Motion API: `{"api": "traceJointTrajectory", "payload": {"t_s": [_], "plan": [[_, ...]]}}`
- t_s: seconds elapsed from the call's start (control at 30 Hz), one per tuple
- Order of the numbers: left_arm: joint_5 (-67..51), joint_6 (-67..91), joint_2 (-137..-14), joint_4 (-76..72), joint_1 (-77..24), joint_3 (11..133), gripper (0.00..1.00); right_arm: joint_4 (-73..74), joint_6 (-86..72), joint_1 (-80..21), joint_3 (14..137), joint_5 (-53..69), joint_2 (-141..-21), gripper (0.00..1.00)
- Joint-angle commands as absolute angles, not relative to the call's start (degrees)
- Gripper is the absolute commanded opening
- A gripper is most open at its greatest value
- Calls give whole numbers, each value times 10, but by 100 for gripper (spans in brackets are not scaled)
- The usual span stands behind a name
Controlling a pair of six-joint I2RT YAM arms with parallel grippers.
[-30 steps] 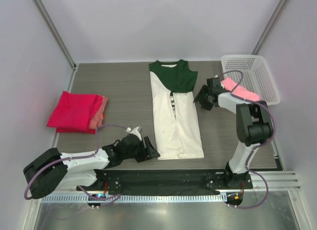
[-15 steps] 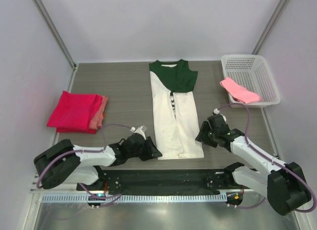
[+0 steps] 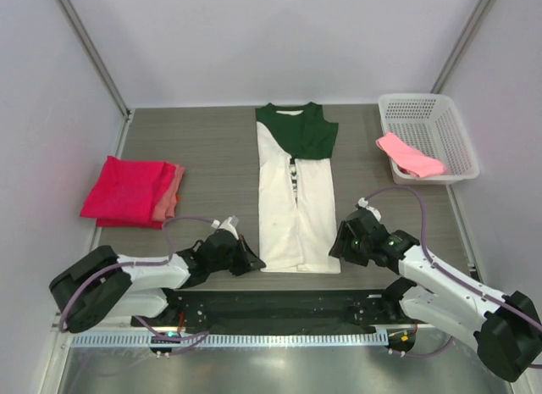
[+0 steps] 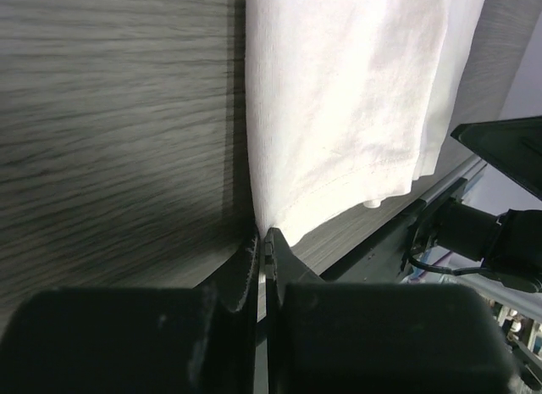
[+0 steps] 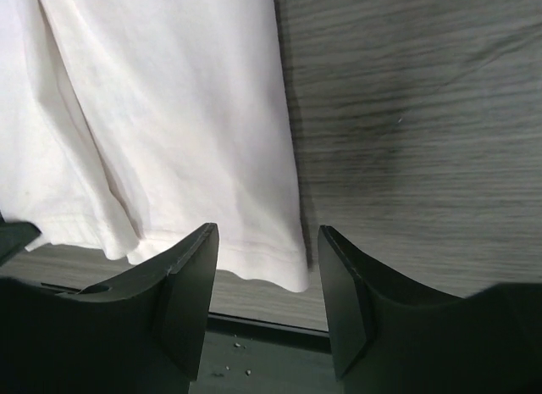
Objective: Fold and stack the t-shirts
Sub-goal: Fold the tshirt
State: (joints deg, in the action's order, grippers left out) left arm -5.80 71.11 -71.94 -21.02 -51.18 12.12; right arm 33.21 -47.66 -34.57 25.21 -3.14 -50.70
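The cream-white t-shirt (image 3: 296, 208) with dark green shoulders lies lengthwise in the middle of the table, folded narrow, hem toward me. My left gripper (image 3: 247, 263) lies low at the hem's near left corner, shut on that corner of the cloth (image 4: 339, 97), which runs right into the closed tips (image 4: 261, 237). My right gripper (image 3: 341, 246) is open at the near right corner; that corner of the shirt (image 5: 169, 114) lies between its fingers (image 5: 264, 280), untouched. A folded red-pink t-shirt (image 3: 127, 191) rests on a salmon one (image 3: 174, 195) at the left. A light pink t-shirt (image 3: 408, 155) hangs over the basket's rim.
The white mesh basket (image 3: 440, 114) stands at the far right corner. The black mounting rail (image 3: 279, 309) runs just below the shirt's hem, close to both grippers. Grey walls close the table in on three sides.
My right arm has swung from the basket down to the shirt's near right corner. My left gripper has shut on the near left corner, and the hem has shifted slightly left.
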Motion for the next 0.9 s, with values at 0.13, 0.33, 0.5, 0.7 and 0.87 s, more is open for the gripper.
{"api": "traceJointTrajectory", "payload": {"t_s": [0.13, 0.33, 0.5, 0.7, 0.87], "plan": [[-6, 672, -571, -2, -504, 104, 0, 384, -526, -388, 233, -17, -464, 51], [-36, 672, -555, 32, -504, 111, 8, 341, -544, -416, 221, 29, -479, 50], [-43, 671, -569, 26, -503, 107, 14, 317, -566, -437, 217, 38, -482, 48], [-43, 670, -568, 26, -504, 107, 19, 282, -571, -453, 211, 47, -512, 43], [-46, 669, -568, 26, -504, 106, 12, 273, -570, -464, 211, 40, -542, 31]]}}
